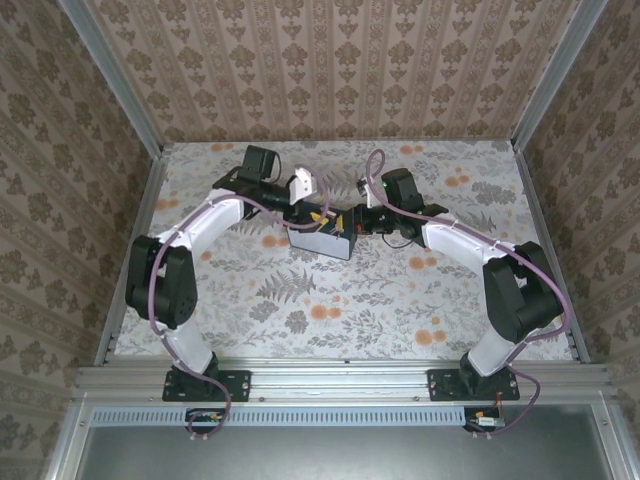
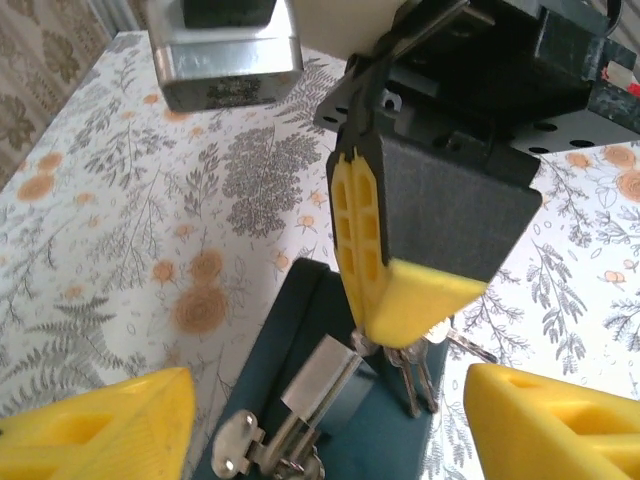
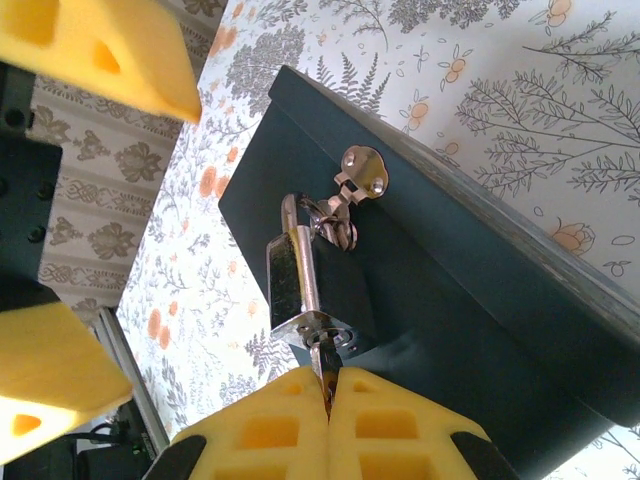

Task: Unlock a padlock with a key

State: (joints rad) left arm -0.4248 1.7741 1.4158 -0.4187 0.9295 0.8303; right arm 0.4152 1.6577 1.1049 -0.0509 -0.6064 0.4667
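Note:
A small shiny metal padlock (image 3: 312,280) hangs from a hasp (image 3: 360,172) on the side of a dark blue box (image 3: 480,300). My right gripper (image 3: 328,380) is shut on a key whose blade sits in the keyhole at the padlock's bottom end. In the left wrist view the padlock (image 2: 325,385) lies between my left gripper's yellow fingers (image 2: 110,430), which stand wide apart on either side of it without touching. My left gripper (image 2: 328,405) is open. The spare keys (image 2: 415,375) dangle under the right gripper's fingers (image 2: 385,270). From above, both grippers meet over the box (image 1: 320,242).
The box stands mid-table on a floral cloth (image 1: 330,300). Patterned walls and metal rails (image 1: 135,240) close in the table on the left, right and back. The two arms reach in from the near edge, the left arm (image 1: 200,230) and the right arm (image 1: 470,245).

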